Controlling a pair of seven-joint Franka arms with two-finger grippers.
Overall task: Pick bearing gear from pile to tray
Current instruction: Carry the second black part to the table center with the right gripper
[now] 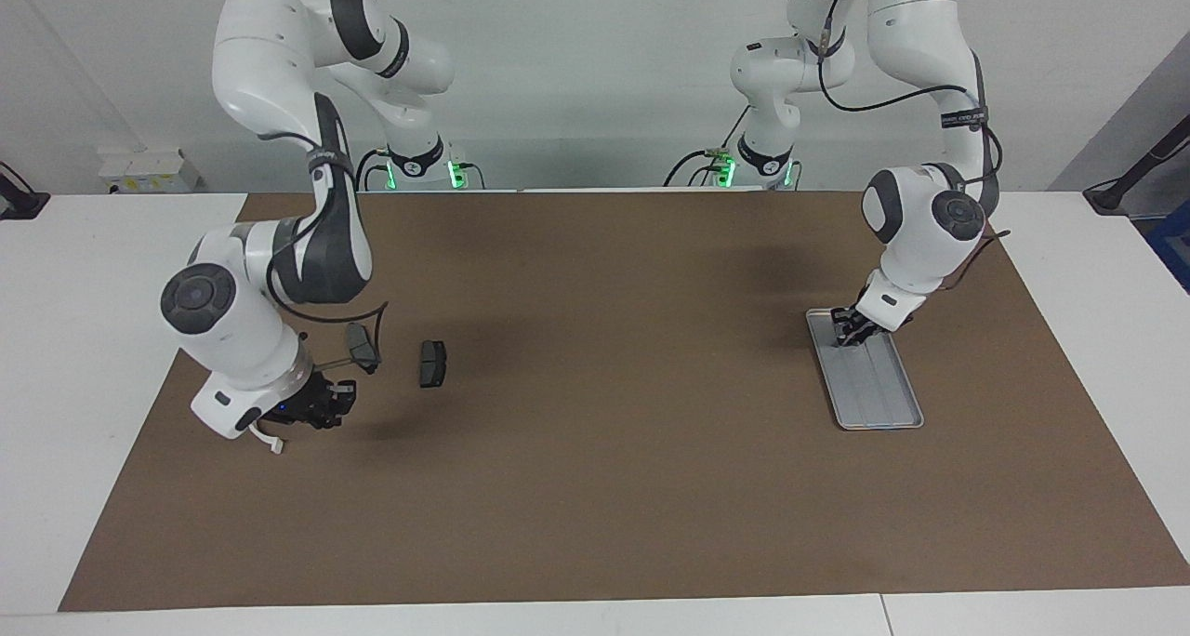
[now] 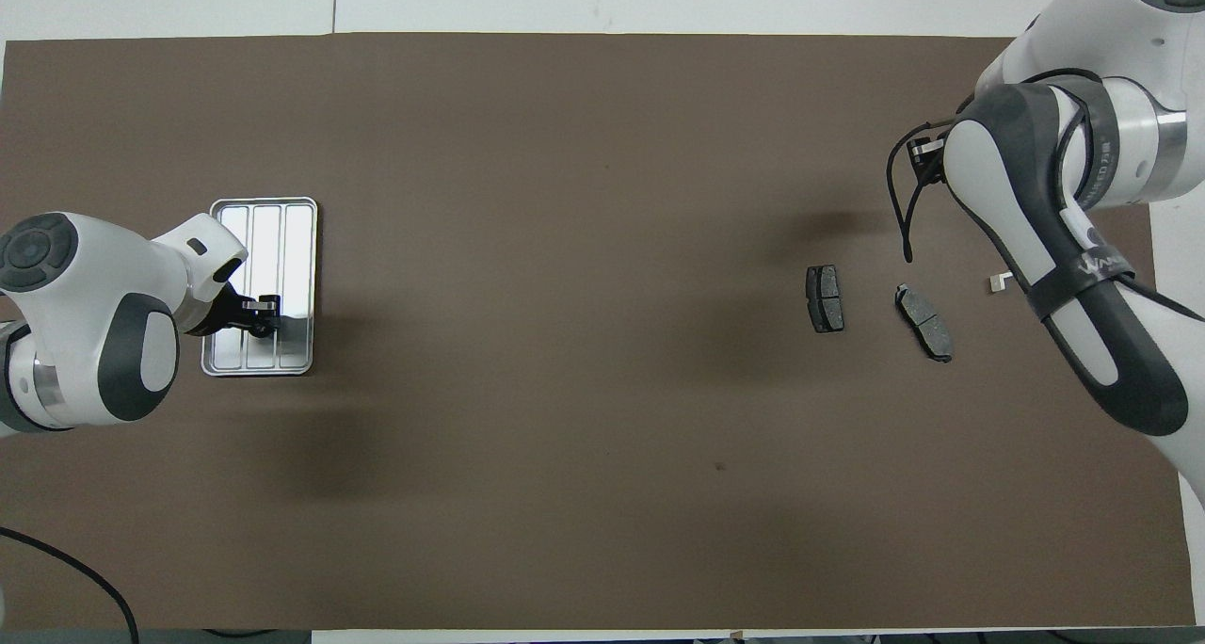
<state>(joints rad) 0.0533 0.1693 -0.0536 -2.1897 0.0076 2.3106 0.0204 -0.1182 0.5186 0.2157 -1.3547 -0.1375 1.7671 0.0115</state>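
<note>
Facing view: right gripper [image 1: 321, 411] low over the mat near the right arm's end; fingertips slightly apart, most likely pinching a small part, too dark to make out; white bracket [image 1: 275, 445] half hidden under it; two brake pads [image 1: 432, 363] beside, one partly behind the cable. Left gripper [image 1: 851, 329] in the tray [image 1: 879, 404] at its robot-side end; opening hard to read.
Overhead view: right gripper hidden under its own arm; bracket [image 2: 998, 282] peeks out; pads [image 2: 825, 298] mid-mat; left gripper [image 2: 266, 306] over tray [image 2: 297, 249], fingers narrow.

One camera sits high, facing the robots across the worktop [image 1: 595, 487]; the other looks steeply down from their end (both show the whole brown mat [image 2: 565, 484]).
</note>
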